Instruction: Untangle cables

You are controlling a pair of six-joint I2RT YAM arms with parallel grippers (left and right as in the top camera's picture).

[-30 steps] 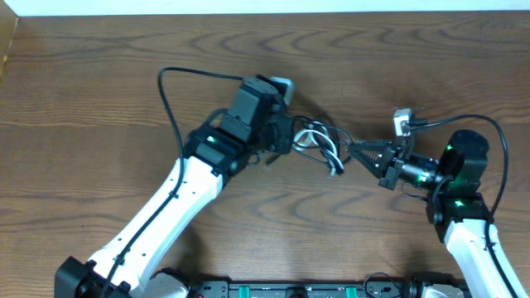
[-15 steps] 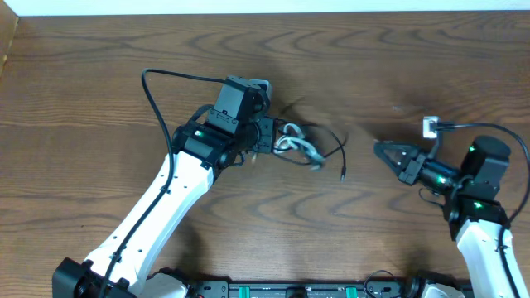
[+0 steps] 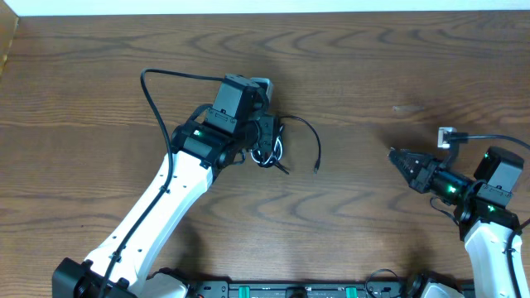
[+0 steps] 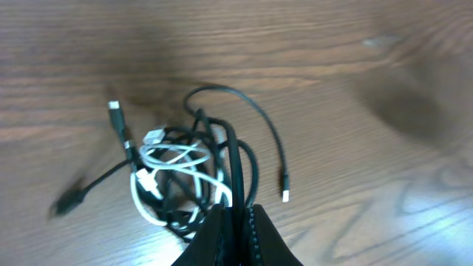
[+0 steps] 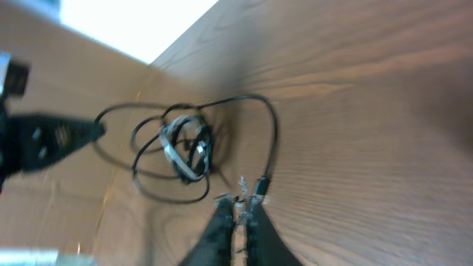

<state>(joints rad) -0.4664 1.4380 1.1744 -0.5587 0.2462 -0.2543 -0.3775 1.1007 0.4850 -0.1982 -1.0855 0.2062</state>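
Observation:
The cables hang as a tangle [image 3: 276, 151] over the wooden table from my left gripper [image 3: 267, 142]. In the left wrist view the left gripper [image 4: 236, 216] is shut on a strand of the black cable [image 4: 260, 127], with the white cable [image 4: 177, 157] looped inside the black coils. One black plug end [image 3: 317, 168] hangs free to the right. My right gripper [image 3: 394, 155] is shut and empty, well to the right of that plug. In the right wrist view the tangle [image 5: 185, 148] lies beyond the right gripper [image 5: 238, 205].
The left arm's thick black cable [image 3: 157, 91] arcs over the table to the left of the tangle. The table's far edge [image 3: 265, 13] meets a white wall. A loose plug [image 4: 114, 109] and a dark connector [image 4: 68, 201] stick out on the tangle's left.
The right gripper has let go of the tangle, shut, and pulled back to the right. The left gripper has drawn the tangle left, and a black cable end now hangs free.

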